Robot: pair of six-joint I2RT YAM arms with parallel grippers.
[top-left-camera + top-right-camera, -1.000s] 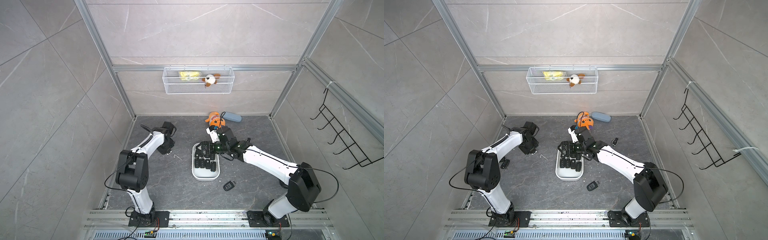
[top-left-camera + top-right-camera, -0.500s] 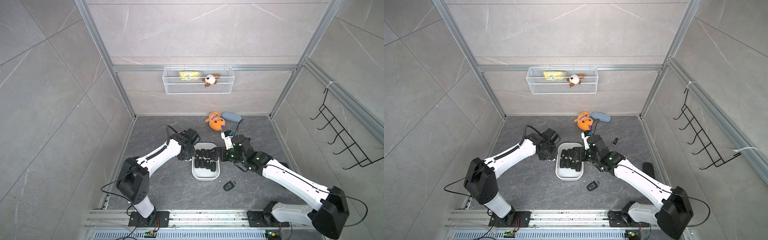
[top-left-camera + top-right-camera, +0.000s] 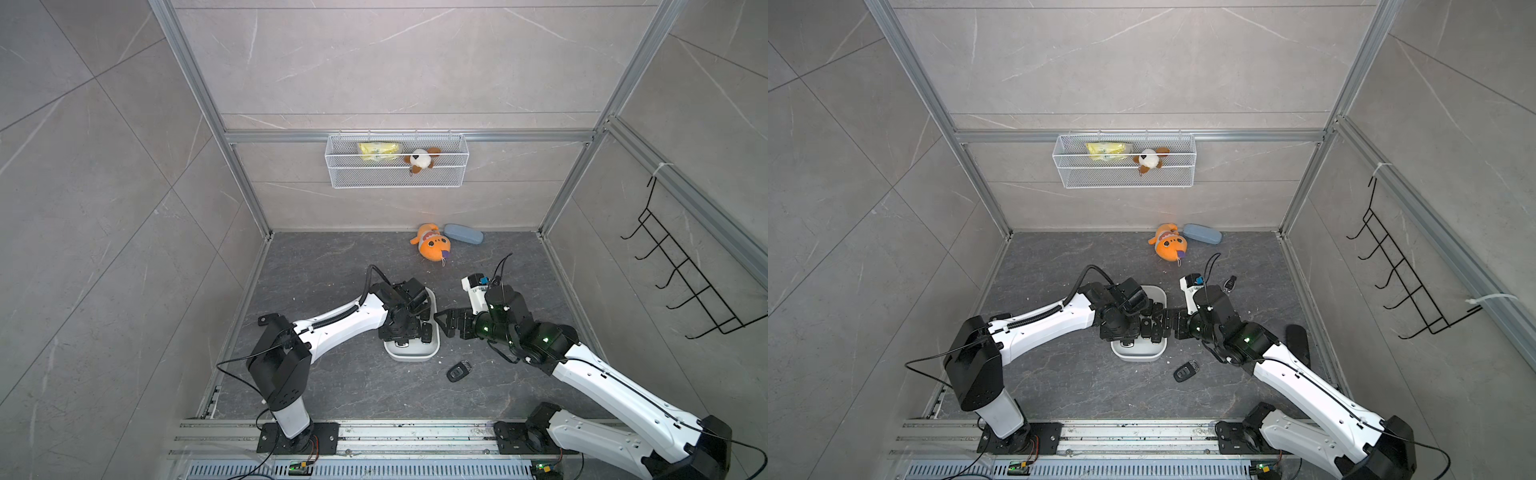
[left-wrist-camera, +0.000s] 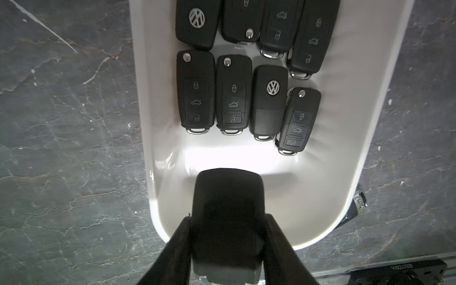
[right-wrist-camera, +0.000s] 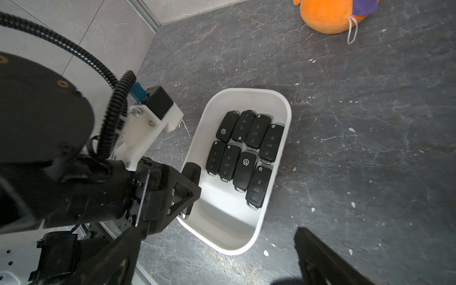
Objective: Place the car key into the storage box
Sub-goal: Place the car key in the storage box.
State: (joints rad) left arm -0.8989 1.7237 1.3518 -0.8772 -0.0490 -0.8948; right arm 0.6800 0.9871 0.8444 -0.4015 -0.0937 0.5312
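Observation:
The white storage box (image 3: 411, 356) (image 3: 1139, 354) lies on the dark floor with several black car keys (image 4: 234, 93) (image 5: 244, 150) in two rows at one end. My left gripper (image 4: 228, 217) is shut on another black car key (image 4: 228, 192) (image 5: 191, 170), held just above the bare end of the storage box (image 4: 246, 160). The left wrist hides some of the keys in the box in both top views. My right gripper (image 3: 445, 326) (image 5: 219, 234) stands open and empty beside the box's right side, well above the floor.
A loose key (image 3: 459, 370) (image 3: 1185, 370) lies on the floor right of the box's near end, another key (image 3: 1229, 284) farther back right. An orange plush toy (image 3: 432, 247) and a blue-grey case (image 3: 463, 234) sit by the back wall. A wire basket (image 3: 397, 166) hangs above.
My left arm has swung from the left side of the floor to over the box, jaws still shut. My right arm has pulled back from above the box to its right side.

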